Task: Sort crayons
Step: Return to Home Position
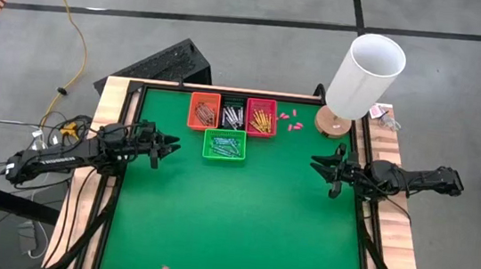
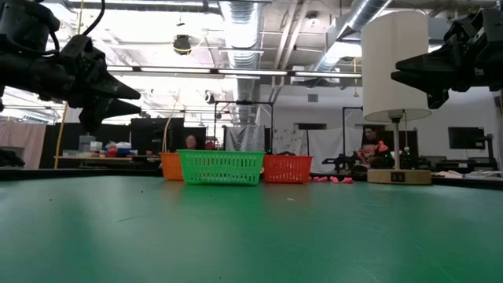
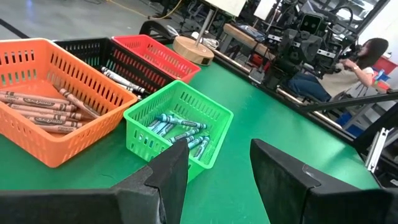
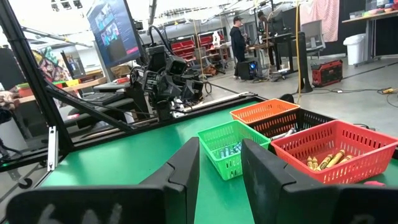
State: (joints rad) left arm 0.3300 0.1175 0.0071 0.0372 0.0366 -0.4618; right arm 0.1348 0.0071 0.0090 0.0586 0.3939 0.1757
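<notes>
Evidently the sorting looks finished: all crayons [image 3: 180,127] lie in the orange basket [image 3: 62,146], black basket [image 3: 93,46], red basket [image 3: 158,53] or green basket [image 3: 146,140], with none loose on the mat [image 1: 240,224]. The left gripper [image 1: 172,148] and right gripper [image 1: 318,163] hover at opposite sides, fingers parted and empty.

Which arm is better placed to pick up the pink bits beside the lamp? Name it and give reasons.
Right. The right gripper hangs nearer the pink bits, with bare mat between. The left gripper sits beyond the baskets, which lie in its path.
</notes>
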